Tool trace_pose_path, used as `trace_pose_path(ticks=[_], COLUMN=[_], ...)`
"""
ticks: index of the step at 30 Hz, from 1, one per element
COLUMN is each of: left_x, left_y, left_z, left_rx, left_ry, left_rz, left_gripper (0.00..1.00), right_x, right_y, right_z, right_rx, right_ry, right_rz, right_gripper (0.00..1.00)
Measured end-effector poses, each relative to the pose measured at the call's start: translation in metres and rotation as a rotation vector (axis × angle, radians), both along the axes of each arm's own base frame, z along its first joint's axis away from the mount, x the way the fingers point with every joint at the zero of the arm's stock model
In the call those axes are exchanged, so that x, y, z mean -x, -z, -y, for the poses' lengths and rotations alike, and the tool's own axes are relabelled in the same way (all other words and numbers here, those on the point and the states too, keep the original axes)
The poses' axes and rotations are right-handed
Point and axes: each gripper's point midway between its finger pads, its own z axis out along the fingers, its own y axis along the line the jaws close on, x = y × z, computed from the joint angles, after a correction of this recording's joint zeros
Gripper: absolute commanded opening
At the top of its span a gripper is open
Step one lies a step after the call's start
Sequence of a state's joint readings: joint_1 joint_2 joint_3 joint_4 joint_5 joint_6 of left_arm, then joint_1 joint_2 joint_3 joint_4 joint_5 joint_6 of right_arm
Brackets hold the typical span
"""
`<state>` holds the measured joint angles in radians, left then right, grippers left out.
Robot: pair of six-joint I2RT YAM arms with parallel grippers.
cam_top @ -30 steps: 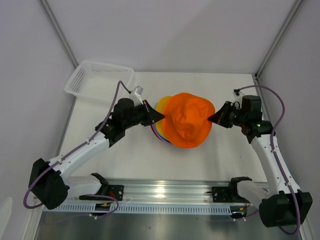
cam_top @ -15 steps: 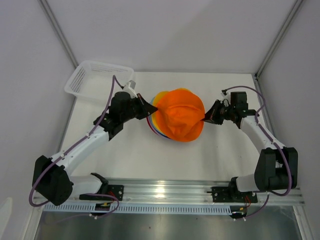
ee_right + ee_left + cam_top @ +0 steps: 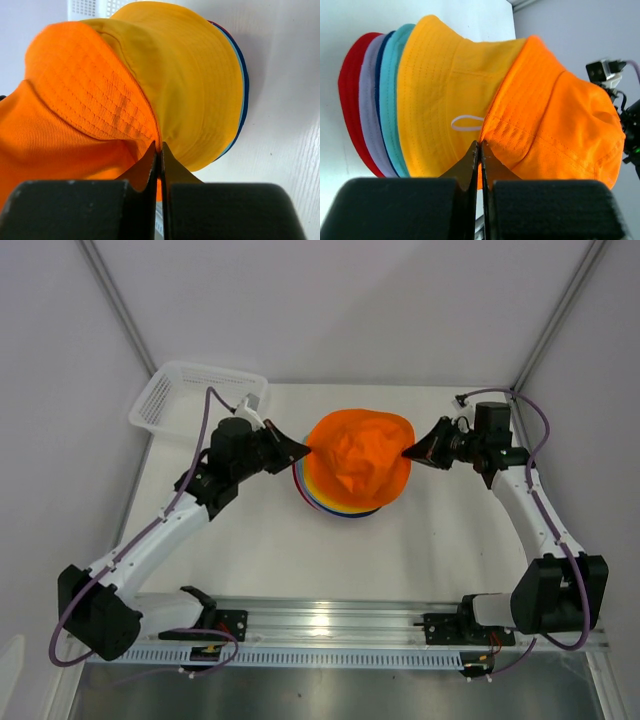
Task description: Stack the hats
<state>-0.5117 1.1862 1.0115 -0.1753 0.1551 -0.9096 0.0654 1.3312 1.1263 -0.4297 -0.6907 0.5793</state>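
An orange hat point(image 3: 358, 458) hangs stretched between my two grippers, just above a stack of hats point(image 3: 322, 498). My left gripper point(image 3: 305, 449) is shut on its left brim and my right gripper point(image 3: 407, 453) is shut on its right brim. In the left wrist view the orange hat point(image 3: 555, 120) overlaps the yellow hat point(image 3: 445, 100), with teal point(image 3: 392, 100), dark blue, lilac point(image 3: 367, 110) and red point(image 3: 351, 80) brims under it. In the right wrist view the orange hat point(image 3: 75, 115) lies over the yellow hat point(image 3: 195, 85), and my pinched fingers point(image 3: 159, 150) grip its edge.
A white slatted basket point(image 3: 195, 400) stands at the back left of the white table point(image 3: 440, 540). Grey walls close in the sides and back. A metal rail point(image 3: 330, 625) with the arm bases runs along the near edge.
Both grippers have carried the orange hat away from the arm bases toward the back and a little left, so it now sits over the stack. Both stay shut on its brim.
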Motion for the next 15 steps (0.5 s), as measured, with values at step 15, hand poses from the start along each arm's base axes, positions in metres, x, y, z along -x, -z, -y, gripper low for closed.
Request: trace_pose_path(ticks=[15], left_x=[-0.031], left_y=[0.04], left_z=[-0.024], left_rx=[-0.03], left_ry=[-0.138], left_rz=[-0.132], left_gripper=[0.01], right_x=[-0.01], right_y=[0.021], right_z=[-0.001], right_rx=[-0.032], right_ry=[0.02], right_rz=[-0.044], right_gripper=[0.0])
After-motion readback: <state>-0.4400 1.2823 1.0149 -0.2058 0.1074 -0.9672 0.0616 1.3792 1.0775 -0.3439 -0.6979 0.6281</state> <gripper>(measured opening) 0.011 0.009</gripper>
